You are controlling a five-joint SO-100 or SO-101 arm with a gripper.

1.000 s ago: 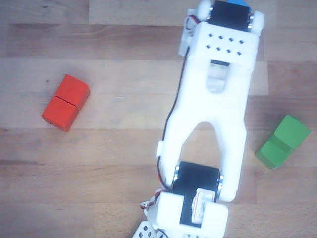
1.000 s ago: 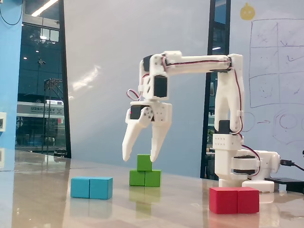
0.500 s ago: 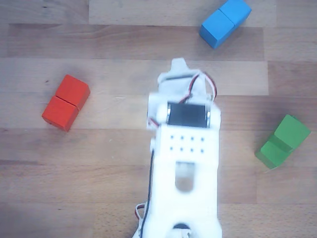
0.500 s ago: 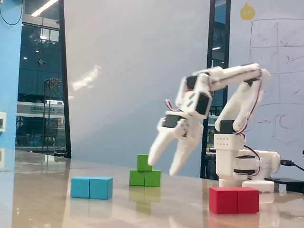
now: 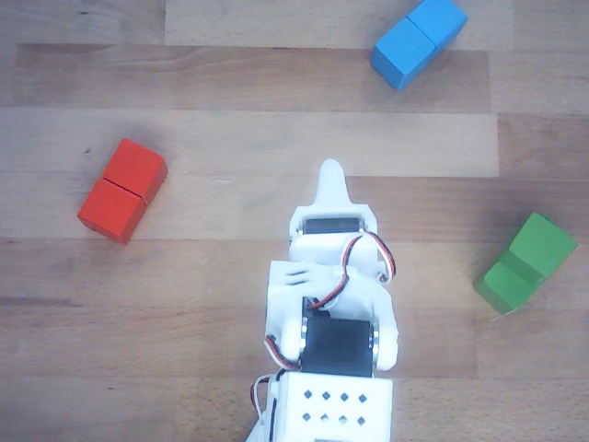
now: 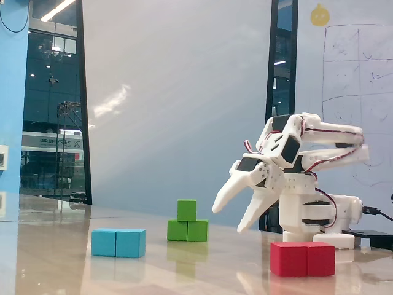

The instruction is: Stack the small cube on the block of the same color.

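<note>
The small green cube point(image 6: 187, 209) rests on top of the long green block point(image 6: 188, 230), roughly over its middle in the fixed view. In the other view the cube point(image 5: 545, 241) covers the far end of the block point(image 5: 502, 281) at the right edge of the table. My gripper point(image 6: 230, 219) is open and empty, with the jaws spread and pointing down at the table, off to the right of the green stack and apart from it. In the other view the gripper point(image 5: 329, 184) points up the picture at mid-table, well left of the stack.
A red two-cube block point(image 5: 122, 190) lies at the left and a blue two-cube block point(image 5: 419, 40) at the top right in the other view. In the fixed view the red block point(image 6: 303, 259) lies nearest the camera, and the blue block point(image 6: 118, 243) lies left.
</note>
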